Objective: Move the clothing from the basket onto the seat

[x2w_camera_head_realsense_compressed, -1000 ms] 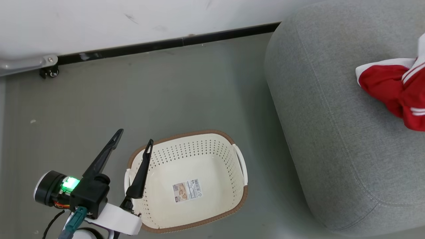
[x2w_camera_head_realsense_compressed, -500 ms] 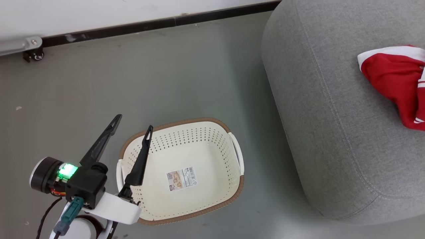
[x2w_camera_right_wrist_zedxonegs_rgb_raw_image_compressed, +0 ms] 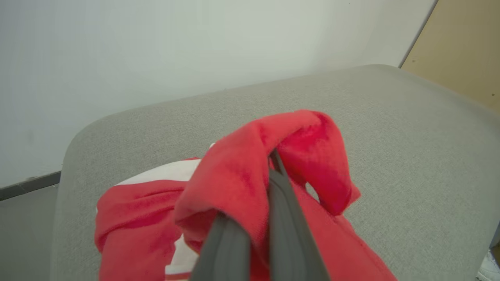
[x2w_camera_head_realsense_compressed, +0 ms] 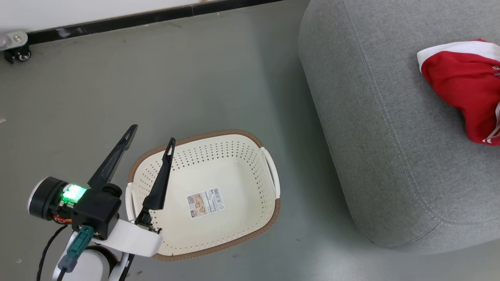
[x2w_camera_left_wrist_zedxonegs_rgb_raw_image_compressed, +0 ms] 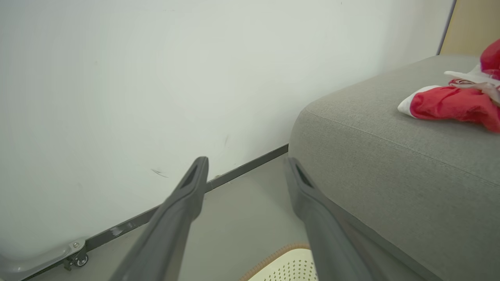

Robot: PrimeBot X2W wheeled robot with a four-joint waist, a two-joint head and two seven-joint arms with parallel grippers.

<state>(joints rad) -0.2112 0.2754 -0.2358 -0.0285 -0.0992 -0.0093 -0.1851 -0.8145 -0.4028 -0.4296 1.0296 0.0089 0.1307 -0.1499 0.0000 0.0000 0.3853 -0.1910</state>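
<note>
The cream basket stands on the grey floor with just a paper label on its bottom. My left gripper hangs open over the basket's left rim, nothing between its fingers. In the left wrist view the same gripper points at the wall, with the basket's rim below it. The grey seat fills the right side. Red clothing with a white edge lies on it at the far right. My right gripper is shut on a fold of the red clothing above the seat.
A white wall with a dark baseboard runs along the back. A small caster wheel sits at its left end. Bare grey floor lies between wall, basket and seat. A tan panel stands behind the seat.
The head camera has shifted, so the whole scene slid up and to the left. The white-striped part of the red clothing at the right edge has moved partly out of the picture. My left gripper stays open.
</note>
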